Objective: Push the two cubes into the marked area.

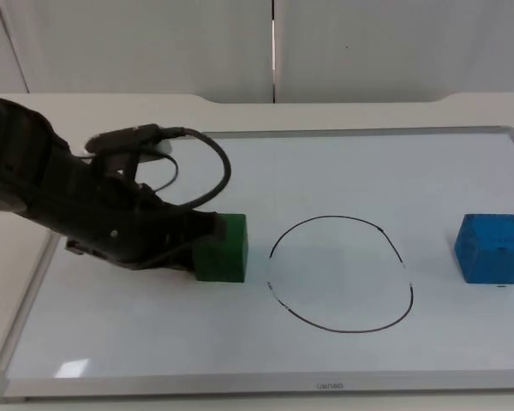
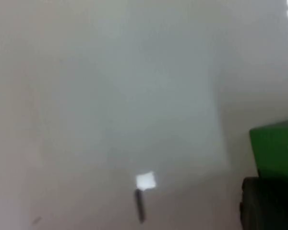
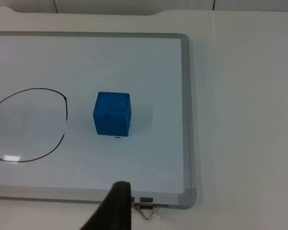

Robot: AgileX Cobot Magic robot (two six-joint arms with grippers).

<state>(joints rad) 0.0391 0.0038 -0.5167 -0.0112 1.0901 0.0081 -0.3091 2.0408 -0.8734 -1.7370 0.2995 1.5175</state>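
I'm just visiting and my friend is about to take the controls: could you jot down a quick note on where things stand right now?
Left pincer: low on the whiteboard, against the green cube's left side, placed to push.
Right pincer: waiting back off the board's edge, looking at the blue cube.
Green cube: just left of the drawn circle, outside it.
Blue cube: right of the circle, well apart from it.
Done: neither cube is inside.
Left: push green rightward in, then blue leftward in.
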